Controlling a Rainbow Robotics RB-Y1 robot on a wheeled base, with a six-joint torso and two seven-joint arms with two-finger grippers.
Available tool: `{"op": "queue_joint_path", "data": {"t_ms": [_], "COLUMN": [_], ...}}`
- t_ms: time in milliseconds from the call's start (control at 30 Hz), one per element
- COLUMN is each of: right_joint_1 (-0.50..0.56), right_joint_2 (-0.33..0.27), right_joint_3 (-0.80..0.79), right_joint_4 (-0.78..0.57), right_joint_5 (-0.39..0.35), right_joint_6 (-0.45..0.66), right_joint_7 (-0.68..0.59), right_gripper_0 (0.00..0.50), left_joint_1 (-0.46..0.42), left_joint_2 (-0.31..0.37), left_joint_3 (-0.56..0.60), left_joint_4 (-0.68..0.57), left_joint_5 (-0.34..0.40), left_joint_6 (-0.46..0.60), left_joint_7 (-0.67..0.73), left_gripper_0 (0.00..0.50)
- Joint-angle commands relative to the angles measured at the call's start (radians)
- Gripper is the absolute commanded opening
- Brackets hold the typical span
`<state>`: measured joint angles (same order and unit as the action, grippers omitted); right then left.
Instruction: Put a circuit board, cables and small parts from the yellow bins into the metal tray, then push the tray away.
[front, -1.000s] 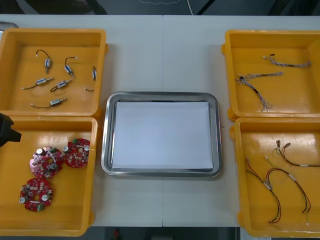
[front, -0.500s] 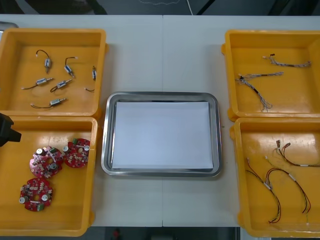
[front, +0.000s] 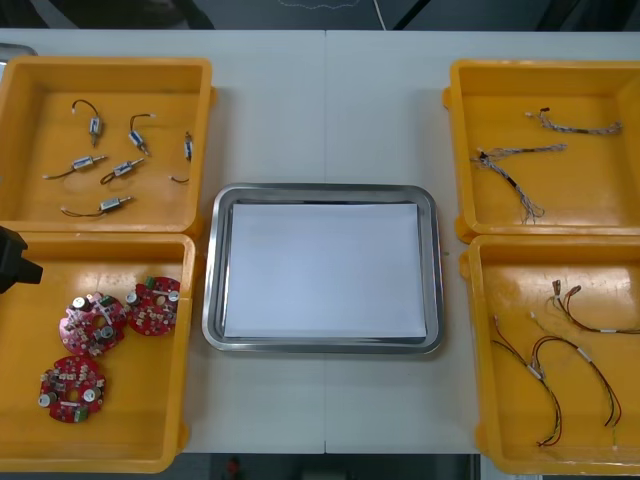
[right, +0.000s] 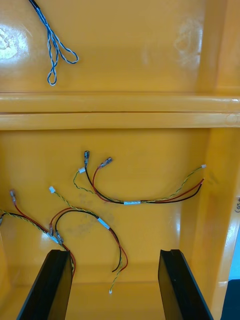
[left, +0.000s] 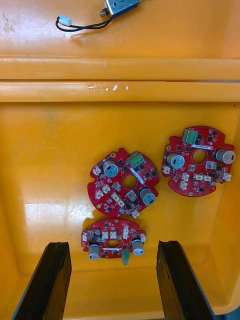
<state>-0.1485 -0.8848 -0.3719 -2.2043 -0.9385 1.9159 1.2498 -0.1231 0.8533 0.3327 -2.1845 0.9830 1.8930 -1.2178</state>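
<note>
Left gripper (left: 112, 244) above circuit boards (left: 125, 182)

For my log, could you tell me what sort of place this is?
Probably an electronics kitting bench: yellow bins hold circuit boards, cables and small metal parts flanking a metal tray. The left end effector and right end effector hang open over bins.

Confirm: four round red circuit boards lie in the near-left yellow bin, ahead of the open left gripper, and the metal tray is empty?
No: the left wrist view shows three round red circuit boards, not four. They lie in the near-left yellow bin ahead of the open left gripper, and the metal tray is empty.
</note>
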Motion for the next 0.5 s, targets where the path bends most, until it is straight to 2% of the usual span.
{"op": "queue_joint_path", "data": {"t_ms": [33, 433, 500], "right_joint_1": [0.015, 0.015, 0.046], "right_joint_2": [-0.017, -0.017, 0.018], "right_joint_3": [-0.025, -0.025, -0.013], "right_joint_4": [-0.026, -0.026, -0.009], "right_joint_5": [-0.008, -0.008, -0.006], "right_joint_6": [0.004, 0.004, 0.004], "right_joint_7": [-0.02, -0.02, -0.02], "right_gripper_0": [0.5, 0.5, 0.5], "left_joint_1": [-0.027, -0.027, -0.027], "left_joint_2": [-0.01, -0.01, -0.01], "left_joint_3": [-0.004, -0.004, -0.004], "left_joint_4": [-0.001, -0.001, -0.001], "left_joint_5": [0.008, 0.008, 0.008], "left_joint_6": [0.011, 0.011, 0.011], "left_joint_7": [-0.036, -0.036, -0.036], "left_gripper_0": [0.5, 0.5, 0.5]}}
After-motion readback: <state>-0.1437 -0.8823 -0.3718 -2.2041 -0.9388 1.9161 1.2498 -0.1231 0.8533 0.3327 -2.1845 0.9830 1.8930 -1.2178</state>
